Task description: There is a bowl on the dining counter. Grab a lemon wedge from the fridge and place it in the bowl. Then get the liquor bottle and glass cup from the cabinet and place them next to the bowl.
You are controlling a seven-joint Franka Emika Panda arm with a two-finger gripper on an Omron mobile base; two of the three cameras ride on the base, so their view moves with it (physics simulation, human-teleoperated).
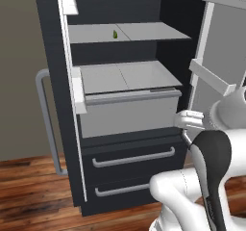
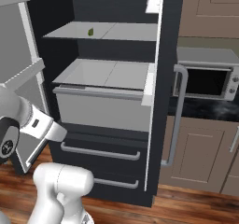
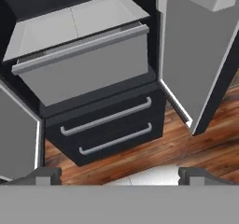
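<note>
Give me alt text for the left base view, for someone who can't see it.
An open dark fridge with a small green lemon wedge alone on its upper grey shelf, above a grey crisper drawer and two lower dark drawers with bar handles. The white robot arm rises at lower right, well below the wedge.

One fridge (image 1: 120, 129) stands open, with two doors (image 1: 221, 57) swung wide. Inside are two shelves, one carrying one small green wedge (image 1: 115, 33), and one pulled-out grey bin (image 1: 127, 114). Below sit two dark drawers (image 1: 134, 160), each with one handle. One microwave (image 2: 205, 76) sits beside the fridge.
</note>
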